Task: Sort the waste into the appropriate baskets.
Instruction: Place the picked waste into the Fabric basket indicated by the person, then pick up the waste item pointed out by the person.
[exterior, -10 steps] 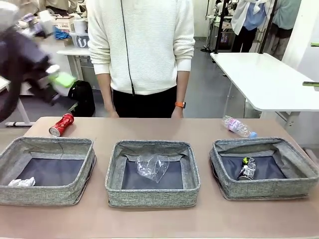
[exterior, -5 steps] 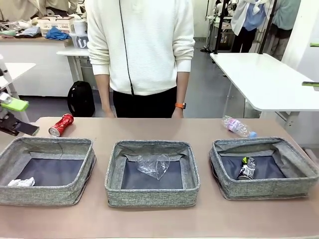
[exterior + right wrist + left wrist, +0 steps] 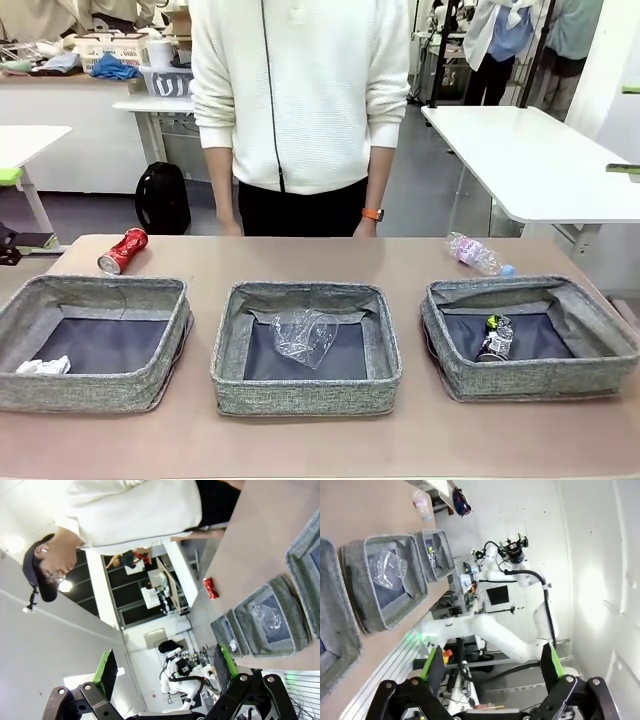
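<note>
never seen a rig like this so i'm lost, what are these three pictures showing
A two-armed robot shares a table with a person standing opposite. One picture looks across the table from between the arms; the other two come from wrist cameras looking along the left tool and right tool, both open and empty. Three grey baskets sit in a row: the left basket holds a paper ball, the middle basket a clear plastic cup, the right basket a dark crushed can. A crushed red can and a blue-capped bottle lie loose on the table.
</note>
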Controlling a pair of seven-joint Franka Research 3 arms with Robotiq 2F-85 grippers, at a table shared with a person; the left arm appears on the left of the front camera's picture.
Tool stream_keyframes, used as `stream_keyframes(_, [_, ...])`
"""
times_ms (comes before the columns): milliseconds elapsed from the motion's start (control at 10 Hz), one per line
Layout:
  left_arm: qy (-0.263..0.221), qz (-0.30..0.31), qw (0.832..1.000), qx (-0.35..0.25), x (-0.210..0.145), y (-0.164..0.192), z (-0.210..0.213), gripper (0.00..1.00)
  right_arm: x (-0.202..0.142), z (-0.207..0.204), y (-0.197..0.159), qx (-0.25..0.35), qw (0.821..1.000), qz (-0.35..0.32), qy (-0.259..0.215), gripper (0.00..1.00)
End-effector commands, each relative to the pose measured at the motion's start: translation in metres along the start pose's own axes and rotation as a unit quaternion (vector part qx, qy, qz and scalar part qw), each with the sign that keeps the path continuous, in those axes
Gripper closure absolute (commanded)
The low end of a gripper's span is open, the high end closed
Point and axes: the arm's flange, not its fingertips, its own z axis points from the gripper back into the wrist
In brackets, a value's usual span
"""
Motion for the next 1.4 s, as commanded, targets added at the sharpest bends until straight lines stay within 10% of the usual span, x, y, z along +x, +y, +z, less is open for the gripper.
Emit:
stream_keyframes(0, [0.0, -0.021, 1.0, 0.012, 0.0034, -0.0028, -0.0054, 0.0, 0.0016, -0.0025, 0.0018, 0.013, 1.0, 0.011, 0.003, 0.0])
stream_keyframes(1300, [0.0, -0.021, 1.0, 0.012, 0.0034, -0.0028, -0.0054, 0.0, 0.0016, -0.0025, 0.0018, 0.013, 1.0, 0.011, 0.003, 0.0])
